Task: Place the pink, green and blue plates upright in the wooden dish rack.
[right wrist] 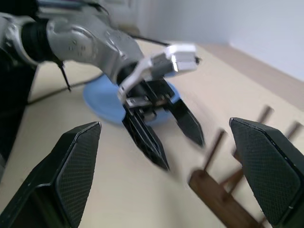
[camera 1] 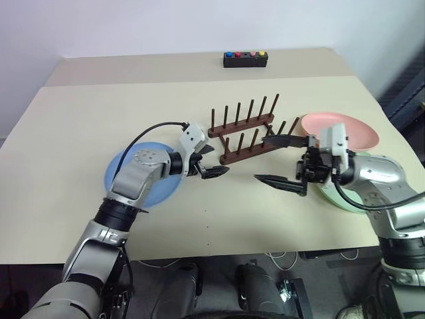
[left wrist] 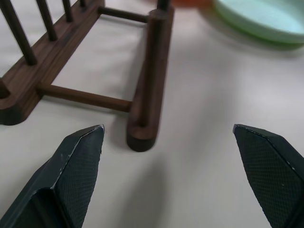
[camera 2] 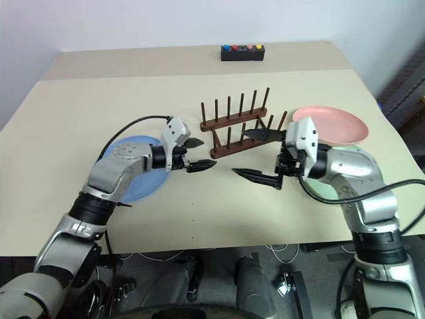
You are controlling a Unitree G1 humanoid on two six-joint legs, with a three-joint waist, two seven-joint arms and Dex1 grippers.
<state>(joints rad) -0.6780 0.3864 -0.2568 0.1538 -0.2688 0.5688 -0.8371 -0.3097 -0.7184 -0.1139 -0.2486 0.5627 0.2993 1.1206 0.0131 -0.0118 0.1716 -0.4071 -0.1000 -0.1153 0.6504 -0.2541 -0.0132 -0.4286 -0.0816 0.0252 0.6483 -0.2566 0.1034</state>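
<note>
The wooden dish rack (camera 1: 242, 130) stands empty at the table's middle, its pegs upright. Left of it the blue plate (camera 1: 139, 178) lies flat, partly under my left arm. At the right the pink plate (camera 1: 342, 130) lies flat, and just in front of it the green plate (camera 1: 340, 198) is mostly hidden by my right arm. My left gripper (camera 1: 216, 161) hovers open and empty by the rack's near left end (left wrist: 147, 95). Facing it, my right gripper (camera 1: 262, 159) hangs open and empty in front of the rack's right end. The right wrist view shows the left gripper (right wrist: 166, 123) before the blue plate (right wrist: 102, 102).
A small black box with coloured buttons (camera 1: 245, 59) sits at the table's far edge. The table (camera 1: 80, 119) is bare tan wood at the left and along the front edge. Cables trail from both wrists.
</note>
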